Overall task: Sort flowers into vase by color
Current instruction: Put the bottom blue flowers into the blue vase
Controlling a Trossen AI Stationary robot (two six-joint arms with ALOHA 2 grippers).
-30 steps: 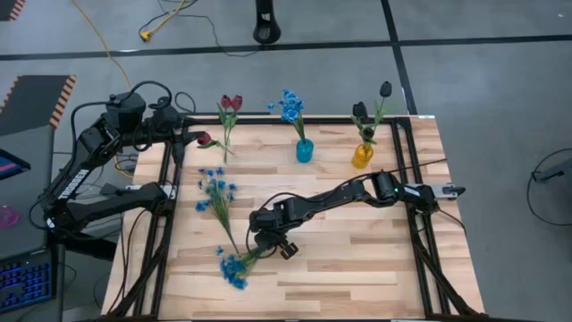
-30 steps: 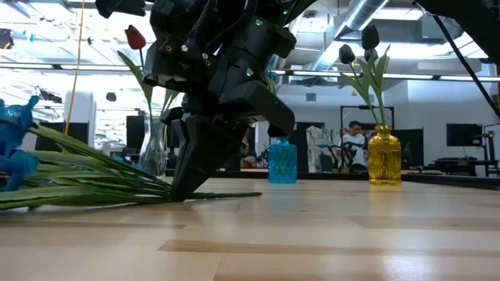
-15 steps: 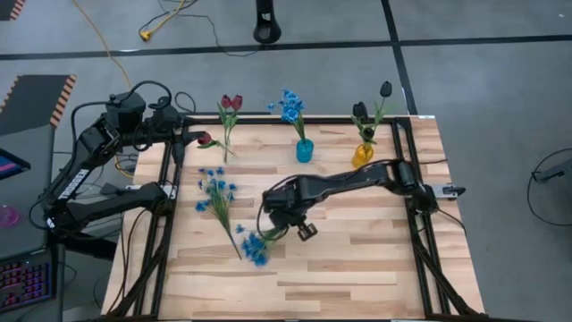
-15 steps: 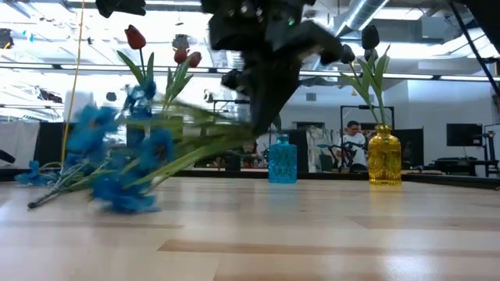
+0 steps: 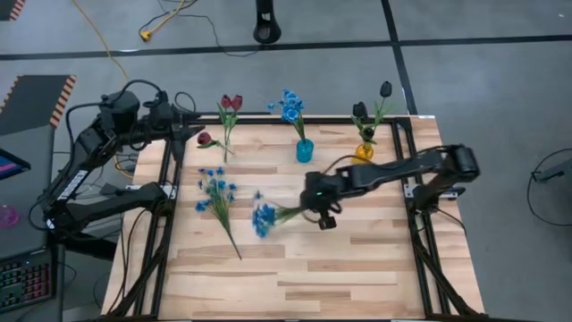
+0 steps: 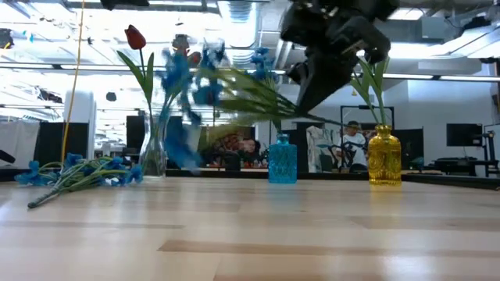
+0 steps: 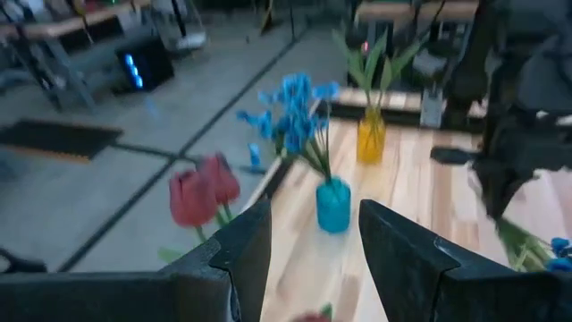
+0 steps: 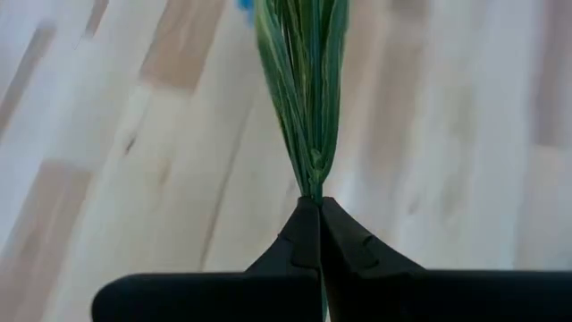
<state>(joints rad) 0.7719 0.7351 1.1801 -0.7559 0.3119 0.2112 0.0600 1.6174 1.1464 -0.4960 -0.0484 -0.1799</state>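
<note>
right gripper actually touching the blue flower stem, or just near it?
Touching. In the right wrist view the right gripper has its fingertips pressed together on the blue flower stem, with no gap; the bunch hangs off the table.

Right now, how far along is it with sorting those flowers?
Partly done. The blue vase already holds blue blossoms, the yellow vase dark tulips, and red tulips stand at the back. The right gripper carries a blue bunch by its stem. Another blue bunch lies on the table, and the left gripper waits near a red bud.
</note>
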